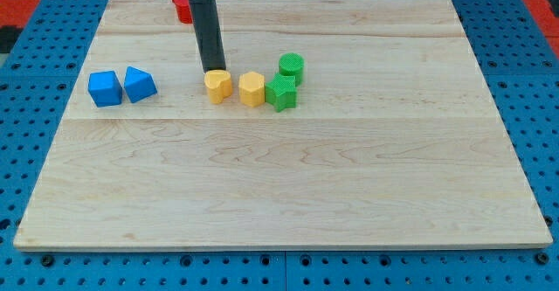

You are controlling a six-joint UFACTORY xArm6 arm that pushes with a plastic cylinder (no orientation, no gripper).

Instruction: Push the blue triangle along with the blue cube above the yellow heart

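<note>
The blue cube (105,88) and the blue triangle (139,83) sit side by side, almost touching, at the view's left on the wooden board (279,177). The yellow heart (218,86) lies to their right near the board's middle. My tip (214,70) is at the heart's upper edge, just above it, about touching. The tip is well to the right of both blue blocks.
A yellow hexagon-like block (251,89) sits right of the heart, touching a green star-shaped block (281,92). A green cylinder (291,66) stands just above that. A red block (182,8) is at the top, partly hidden behind the rod.
</note>
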